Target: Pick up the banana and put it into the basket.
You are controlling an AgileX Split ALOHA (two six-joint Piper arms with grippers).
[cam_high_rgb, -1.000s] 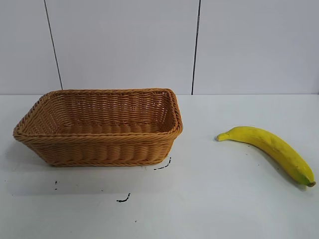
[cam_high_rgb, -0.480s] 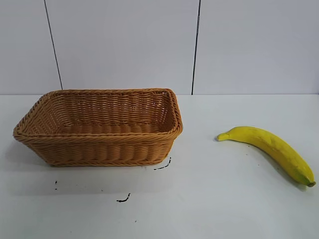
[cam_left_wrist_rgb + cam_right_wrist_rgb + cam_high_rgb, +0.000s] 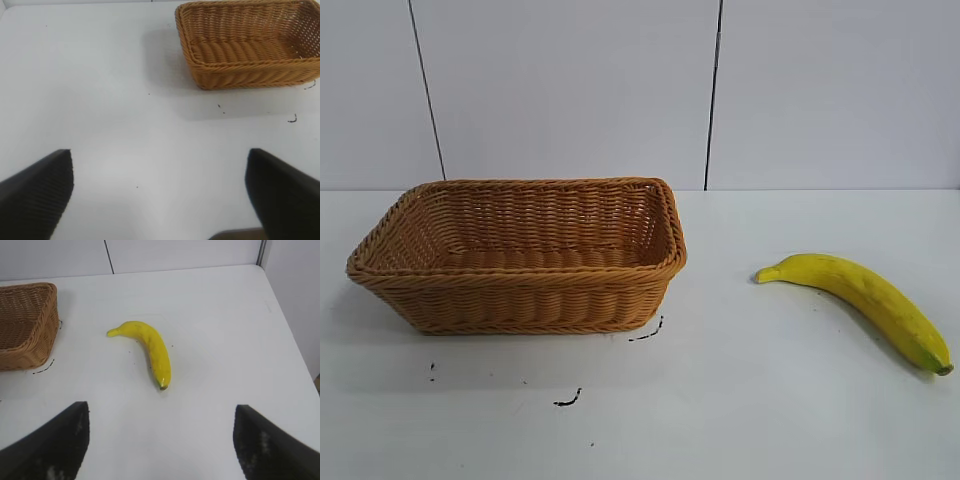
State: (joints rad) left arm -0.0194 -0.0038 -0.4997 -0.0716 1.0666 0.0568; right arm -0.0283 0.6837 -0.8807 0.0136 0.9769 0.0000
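Right gripper [image 3: 160, 440]: fingers spread wide and holding nothing; it hangs above bare table with the banana lying ahead between the two finger lines. A likely reason for this pose is that this arm is nearer the fruit and so is the one to make the pick.
Left gripper [image 3: 160, 195]: also spread wide and holding nothing, over bare table on the basket's side, with the basket farther off. It looks parked, since nothing on its side needs grasping.
Banana [image 3: 865, 300]: flat on the table, well apart from the basket, to its right in the exterior view. Its curved back is up, its stem points toward the basket, and its brown end points away. Nothing touches it.
Basket [image 3: 520, 300]: upright on the table at the left, open top facing up, with nothing seen inside. Its long side runs across the exterior view, which should let the banana go in lengthwise.
Table [image 3: 740, 420]: white, with a few small dark marks just beside the basket's near corner.
Progress: by my judgement the pick has not begun; the reach to the banana comes first.
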